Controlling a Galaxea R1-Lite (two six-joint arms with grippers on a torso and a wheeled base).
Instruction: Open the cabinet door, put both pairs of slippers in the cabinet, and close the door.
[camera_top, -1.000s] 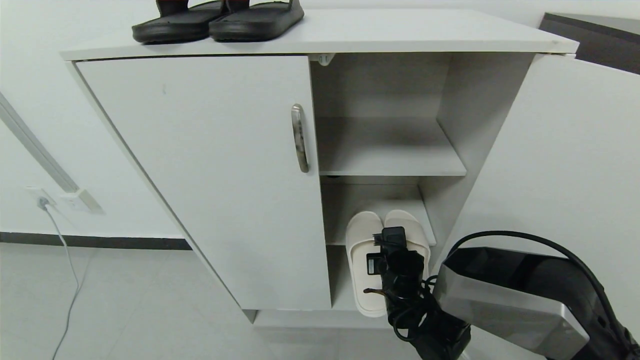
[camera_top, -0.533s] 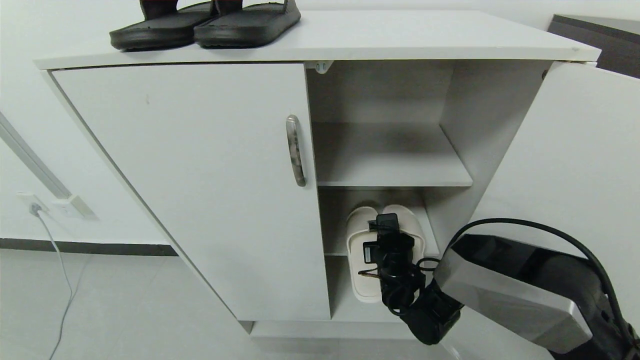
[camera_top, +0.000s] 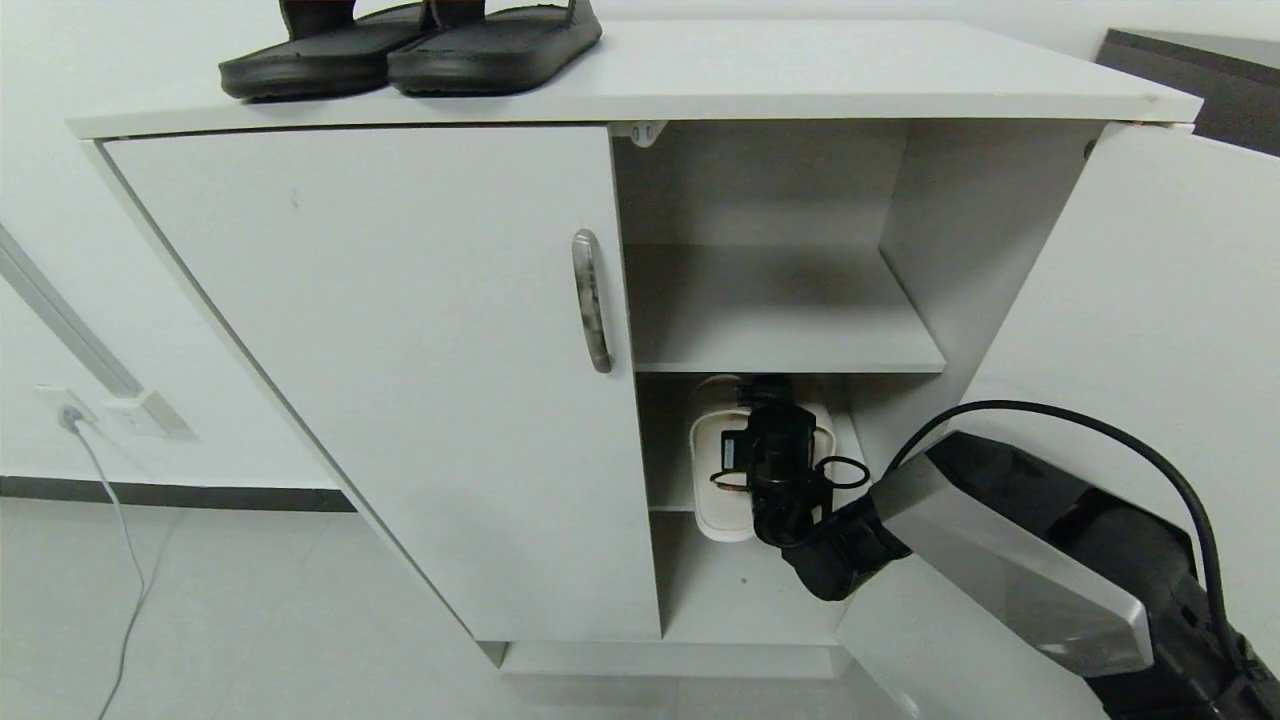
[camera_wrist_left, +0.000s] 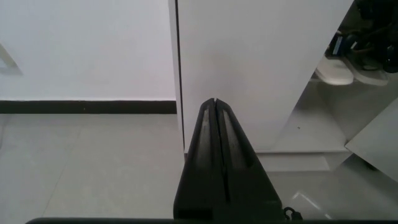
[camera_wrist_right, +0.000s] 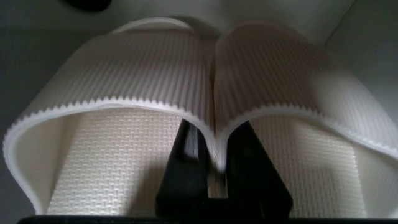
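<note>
The cabinet (camera_top: 640, 95) stands with its left door (camera_top: 380, 350) closed and its right door (camera_top: 1130, 330) swung wide open. Inside the cabinet's open half, the white slippers (camera_top: 712, 500) lie side by side on the middle shelf, just under the upper shelf (camera_top: 780, 320), toes pointing inward and heels poking out over the shelf's front edge. The right gripper (camera_wrist_right: 214, 165) reaches into that compartment with one finger under each slipper's strap, pinching the two inner walls together between them. The black slippers (camera_top: 410, 45) sit as a pair on top of the cabinet, above the closed door and near its front edge. The left gripper (camera_wrist_left: 215, 109) hangs low in front of the cabinet's closed door, over the floor, its fingers pressed together and holding nothing.
</note>
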